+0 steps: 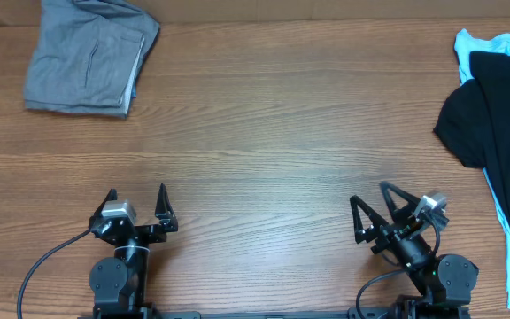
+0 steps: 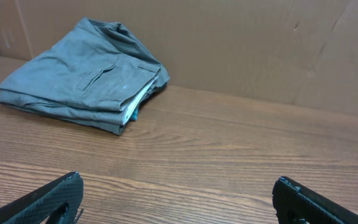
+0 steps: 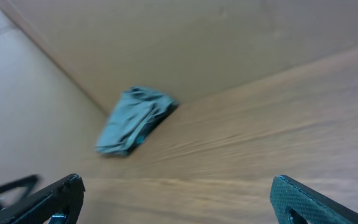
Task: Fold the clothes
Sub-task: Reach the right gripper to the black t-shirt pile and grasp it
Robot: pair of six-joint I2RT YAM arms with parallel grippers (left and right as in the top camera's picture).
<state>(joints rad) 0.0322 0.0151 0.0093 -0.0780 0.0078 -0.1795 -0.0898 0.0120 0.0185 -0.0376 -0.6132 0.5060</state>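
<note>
1. The left fingers (image 1: 163, 206) stand spread wide and hold nothing. They are raised above the near edge of the surface (image 1: 264, 133), and the left wrist view shows only wood between the two tips.
2. The right fingers (image 1: 358, 217) are also spread wide and empty, at the near edge towards the right. That arm is turned a little, so its blurred wrist view looks slantwise across the wood.
3. The black T-shirt (image 1: 494, 115) lies unfolded at the far right edge of the surface, partly cut off by the overhead view. It rests on a light blue shirt (image 1: 503, 42), which shows at its top and along its side. Neither wrist view shows the T-shirt.
4. A grey folded garment (image 1: 87, 55) sits at the far left corner, well apart from both arms. It looks like a piece set aside to leave the middle of the surface free for folding.
5. Folding of the T-shirt seems not yet begun. It probably has to be drawn to the middle and laid flat first. The right arm is nearer, and its open fingers suit a pinch on a hem or sleeve.
6. The soft fabric may drag the blue shirt along with it, so the pinch should take the black layer alone.
</note>
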